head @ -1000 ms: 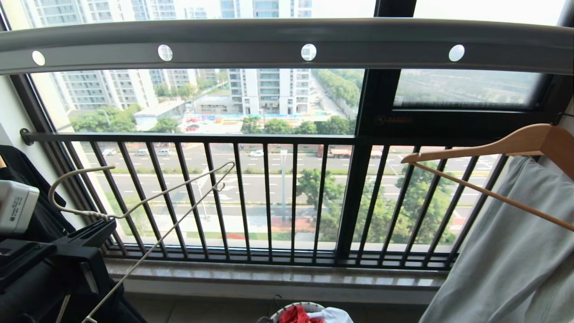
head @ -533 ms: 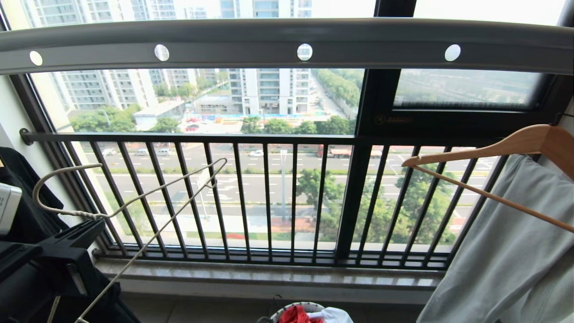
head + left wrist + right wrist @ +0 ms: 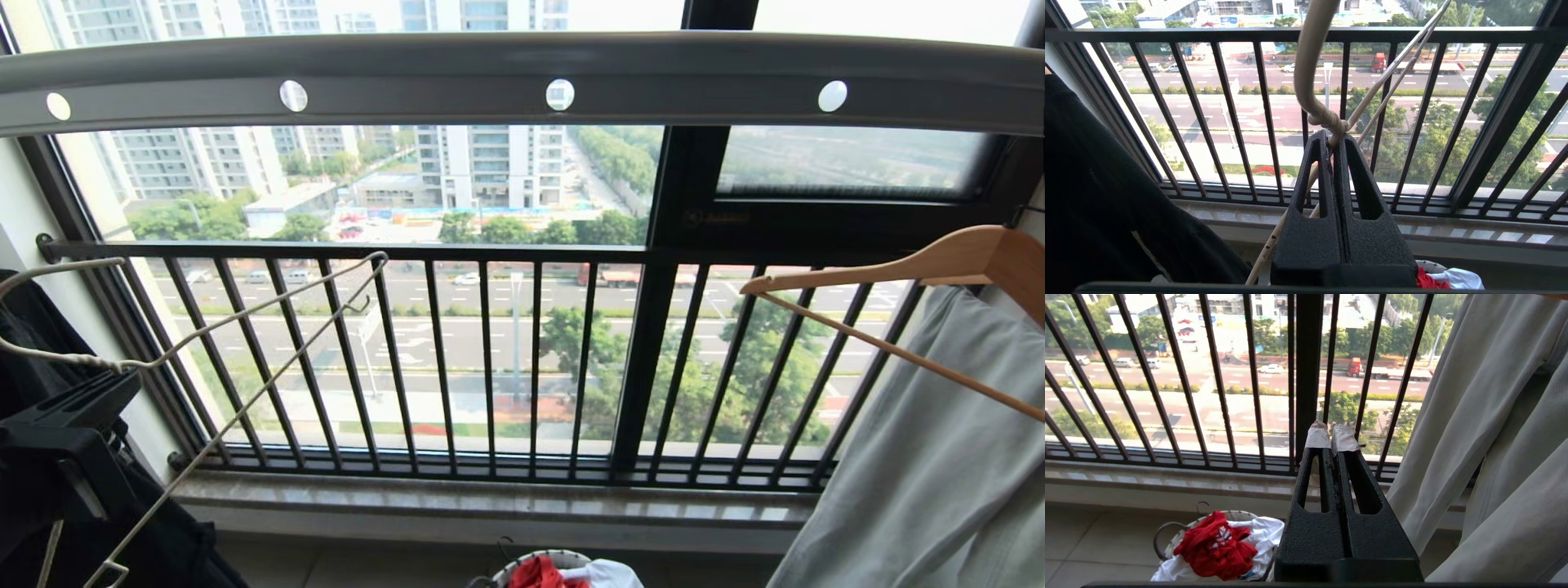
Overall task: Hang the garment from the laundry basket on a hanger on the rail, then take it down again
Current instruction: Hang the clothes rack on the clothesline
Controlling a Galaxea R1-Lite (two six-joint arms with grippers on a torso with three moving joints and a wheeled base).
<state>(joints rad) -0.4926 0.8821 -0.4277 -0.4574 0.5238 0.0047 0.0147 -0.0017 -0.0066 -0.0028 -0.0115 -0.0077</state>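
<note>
The cream wire hanger (image 3: 90, 361) hangs tilted at the far left of the head view, below the grey holed rail (image 3: 522, 73). My left gripper (image 3: 126, 384) is shut on the hanger's twisted neck (image 3: 1327, 120), and the hook curves up above the fingers (image 3: 1363, 196). The red garment (image 3: 1214, 547) lies crumpled in the laundry basket (image 3: 1167, 539) on the floor under the sill, just showing at the bottom edge of the head view as well (image 3: 535, 573). My right gripper (image 3: 1332, 437) is shut and holds nothing, above and to the right of the basket.
A light-wood hanger (image 3: 939, 261) carries a pale grey-green garment (image 3: 939, 457) at the right. A black garment (image 3: 1094, 183) hangs at the left. The black barred window railing (image 3: 490, 253) and stone sill (image 3: 490, 510) run across ahead. White cloth (image 3: 1257, 531) lies under the red garment.
My left gripper has carried the hanger up and to the left, so its hook now reaches the picture's left edge. A white box at the left has left the view.
</note>
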